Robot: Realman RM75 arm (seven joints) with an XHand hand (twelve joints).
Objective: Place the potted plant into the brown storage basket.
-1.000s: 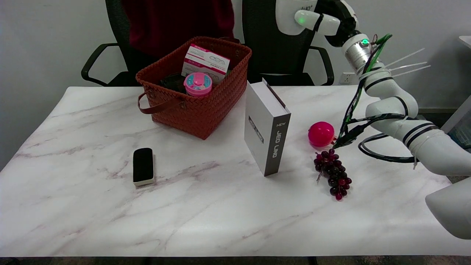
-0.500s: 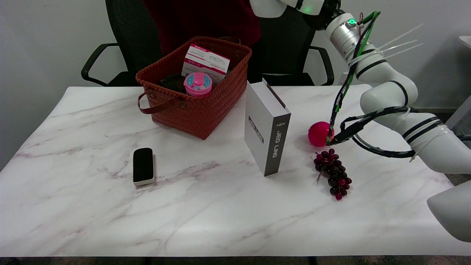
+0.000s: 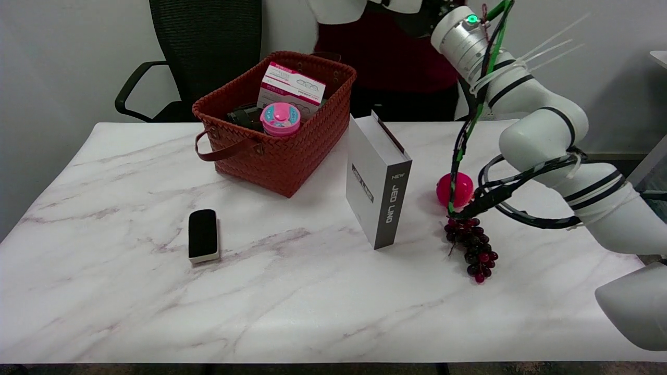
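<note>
**Marble counter, basket at the far side**

Marble counter (image 3: 312, 291) lies wide and bare along its near edge. Brown storage basket (image 3: 279, 135) sits toward the far edge, its long axis angled, holding a white box (image 3: 292, 89) and pink tub (image 3: 280, 119). Right arm (image 3: 542, 135) rises out of frame, so its hand is unseen. No potted plant is visible anywhere. Grey box (image 3: 378, 182) stands upright mid-counter.

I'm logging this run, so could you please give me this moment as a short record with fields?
basket: brown woven basket at the table's far left-centre
basket contents: pink lidded cup, white-and-pink carton, a dark item
potted plant: not visible
table items: upright grey-and-white box, pink ball, dark red grapes, black-and-white eraser
right arm: reaches up past the top edge
right hand: out of view
</note>
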